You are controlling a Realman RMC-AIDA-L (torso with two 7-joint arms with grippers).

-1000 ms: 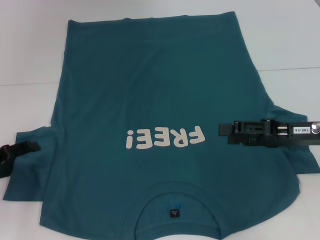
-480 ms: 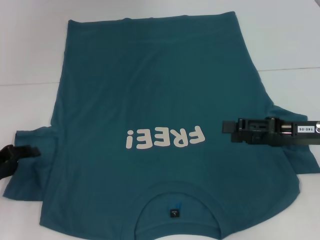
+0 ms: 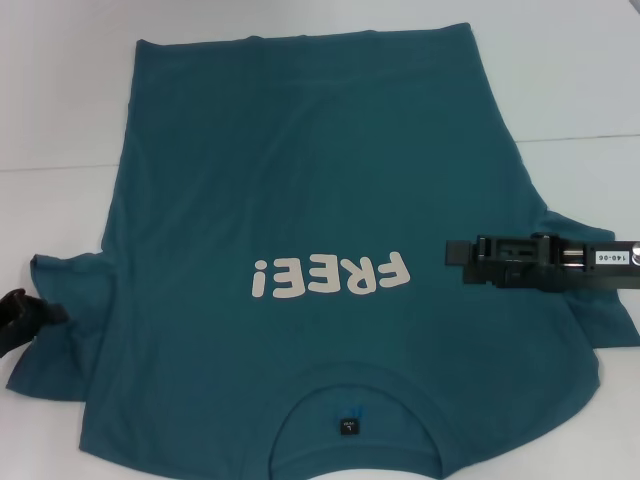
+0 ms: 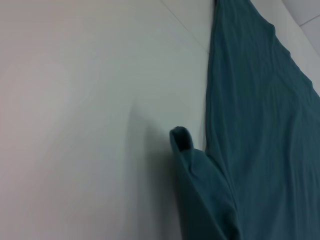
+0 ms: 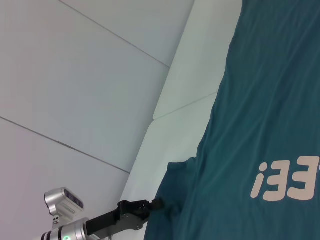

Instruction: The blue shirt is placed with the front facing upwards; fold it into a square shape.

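Blue shirt (image 3: 320, 240) spread flat on white table (image 3: 60, 100), "FREE!" print up, collar nearest robot. Left gripper (image 3: 45, 312) at left sleeve edge, fingers closing on raised sleeve. Right gripper (image 3: 455, 253) over right chest, finger state unclear.

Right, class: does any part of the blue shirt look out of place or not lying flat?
Yes. The blue shirt lies flat except its sleeve by the left gripper, whose edge is lifted and curled off the table.
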